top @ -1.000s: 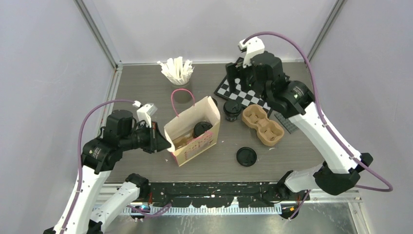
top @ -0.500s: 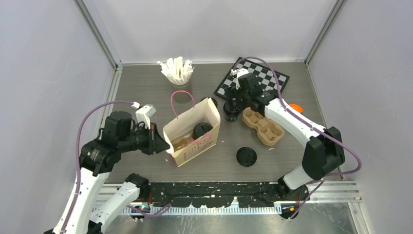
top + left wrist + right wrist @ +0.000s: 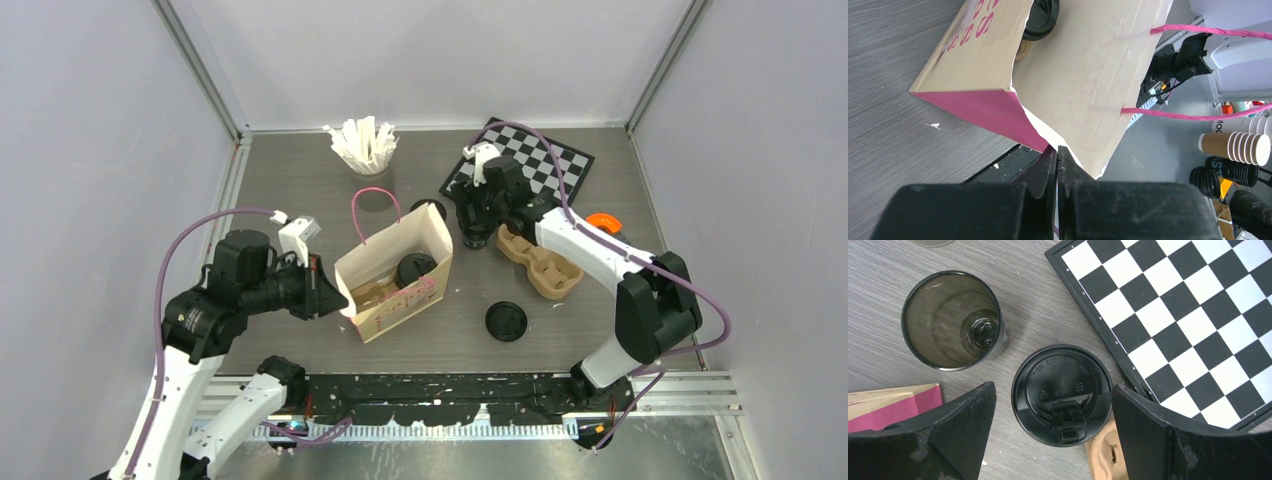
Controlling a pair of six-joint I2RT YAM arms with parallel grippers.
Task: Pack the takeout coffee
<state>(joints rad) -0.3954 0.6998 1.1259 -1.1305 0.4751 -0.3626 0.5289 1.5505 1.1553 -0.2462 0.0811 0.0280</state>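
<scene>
Beside chequered board (image 3: 1188, 305), right gripper (image 3: 1053, 390) agape astride lidded black paper cup (image 3: 1062, 371); risks toppling if off-centre. Left gripper (image 3: 1057, 155) clenched on tan paper bag (image 3: 1088, 75).

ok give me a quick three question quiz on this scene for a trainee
1. True or false: the left gripper is shut on the edge of the paper bag.
2. The right gripper is open, with a finger on each side of which? A lidless cup, B lidded cup, C loose lid.
3. How many cups can be seen inside the paper bag?
Key: 1 true. 2 B. 3 one, the bagged cup with its lid on.
</scene>
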